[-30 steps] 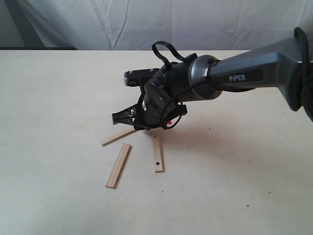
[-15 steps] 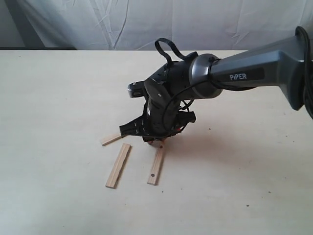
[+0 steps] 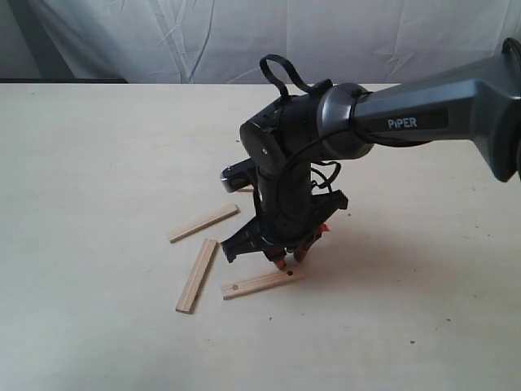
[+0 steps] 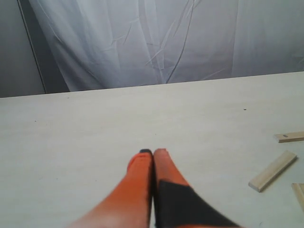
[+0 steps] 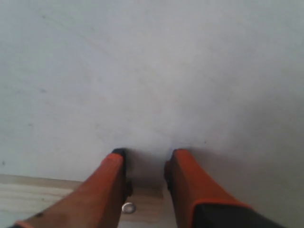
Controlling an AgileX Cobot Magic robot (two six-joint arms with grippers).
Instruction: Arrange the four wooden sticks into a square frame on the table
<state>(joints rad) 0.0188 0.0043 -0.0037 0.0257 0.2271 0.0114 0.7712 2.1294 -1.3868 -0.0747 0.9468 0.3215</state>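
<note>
Right gripper [image 3: 289,261] points down at the table [image 3: 98,147], jaws apart, nothing clamped. Its tips sit over the right end of the front stick [image 3: 262,283], which lies flat. On my right wrist cam that stick's holed end runs under one finger [image 5: 107,185] and stops in the gap between the two. I can't tell if the tips touch the wood. Slanted stick [image 3: 197,275] lies near the front stick's left end, apart from it. Back stick [image 3: 203,222] lies beyond that, also loose. I count four pieces, and no corners are joined. Left gripper [image 4: 153,153] is closed with nothing between the fingers, over bare table.
</note>
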